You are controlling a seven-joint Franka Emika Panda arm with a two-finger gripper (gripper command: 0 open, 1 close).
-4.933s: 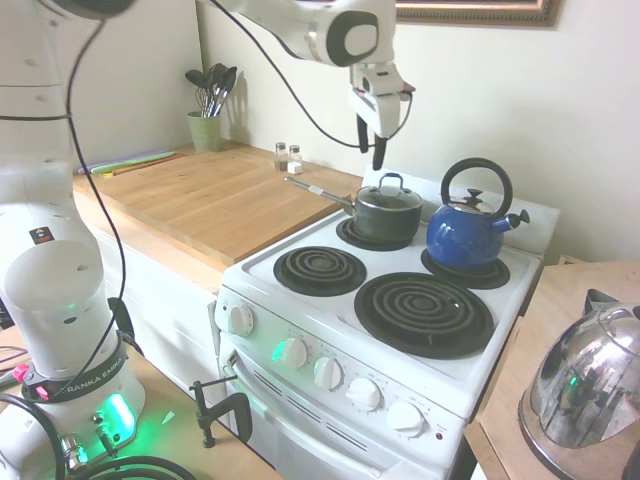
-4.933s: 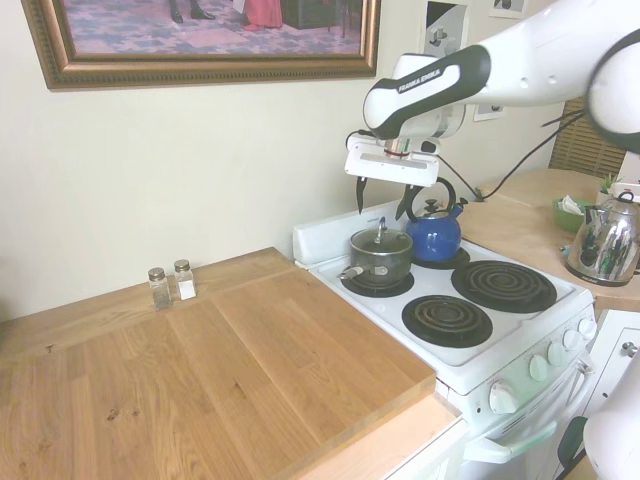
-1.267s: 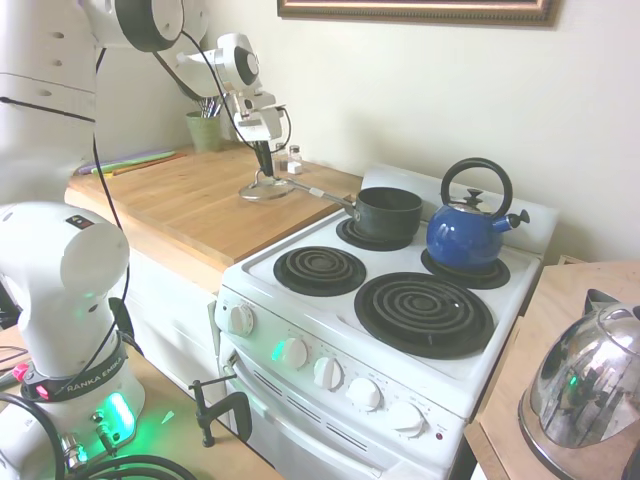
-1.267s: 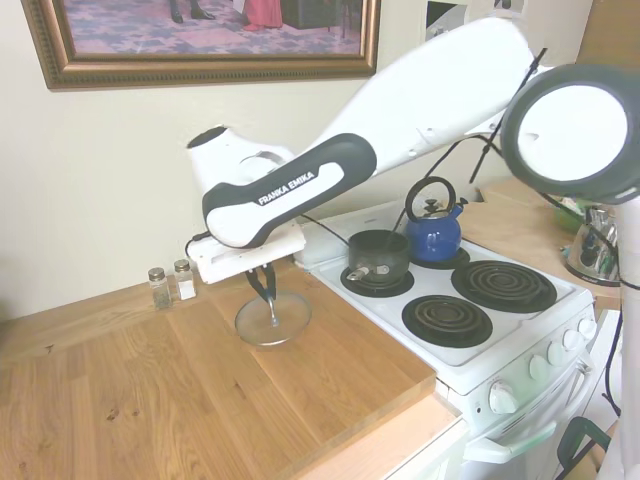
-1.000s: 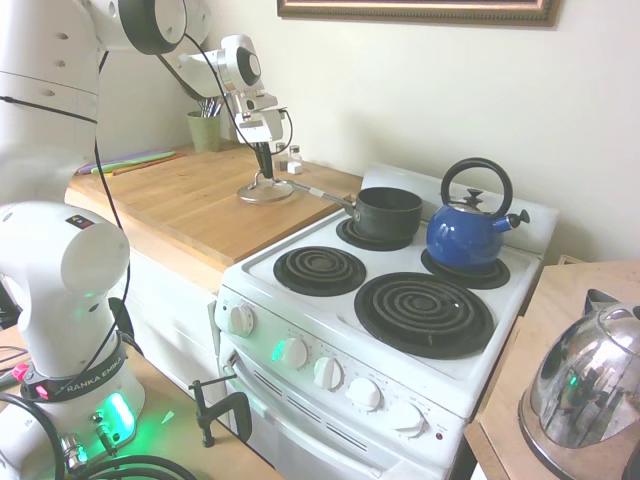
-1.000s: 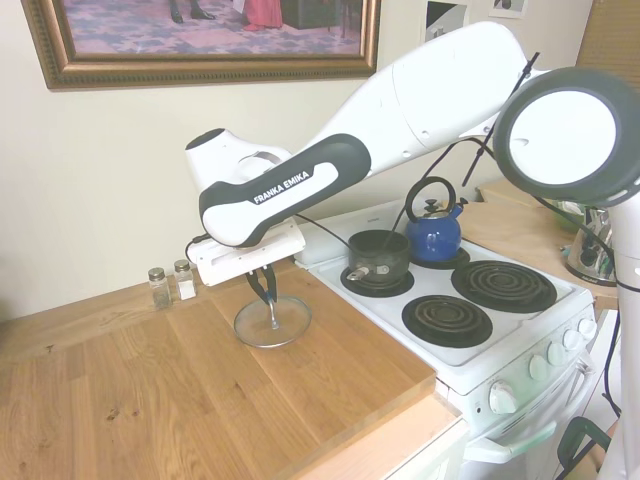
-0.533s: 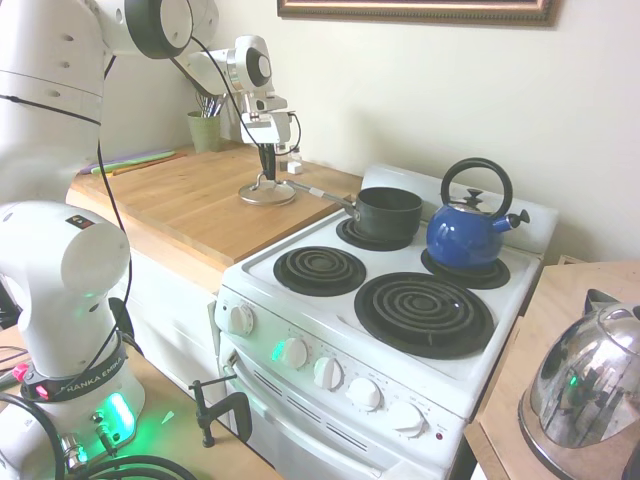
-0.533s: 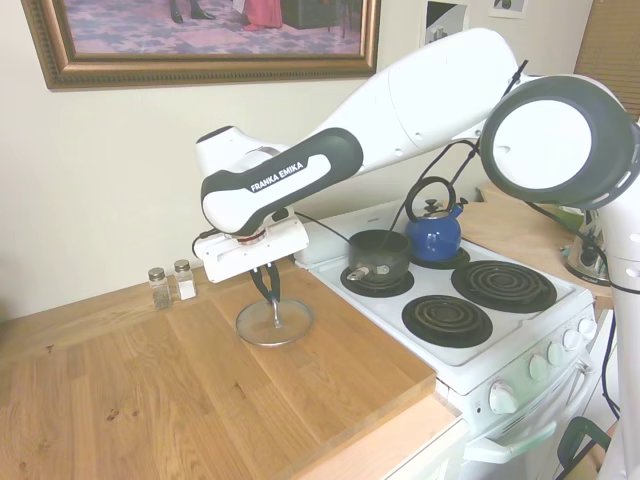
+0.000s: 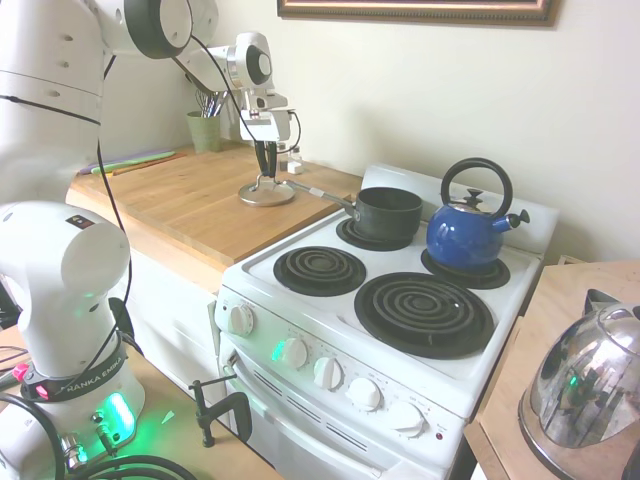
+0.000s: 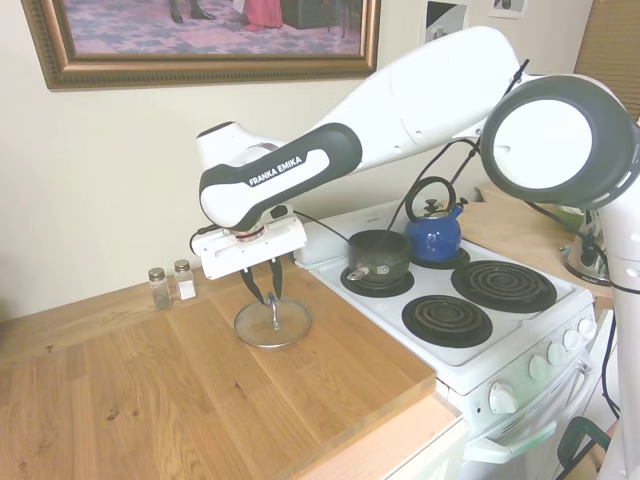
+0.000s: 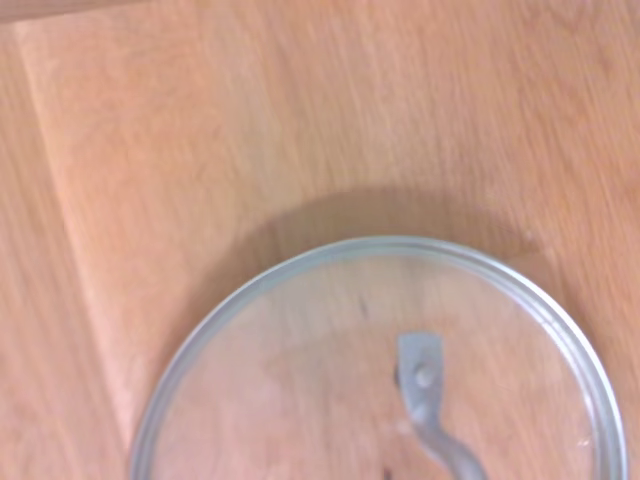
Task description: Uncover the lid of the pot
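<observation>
Soft, even daylight fills both exterior views, and the pale wall reads slightly washed out. The steel kettle [image 9: 588, 385] shows bright reflections, and a green glow lies on the surface beside the arm's base. In the second exterior view a faint shadow sits on the desk [image 10: 150, 390] just under the lid [image 10: 272, 322]. The wrist view is soft and a little blurred; a dark shadow rings the lid [image 11: 380, 370] on the wood, and its glass barely glints.
</observation>
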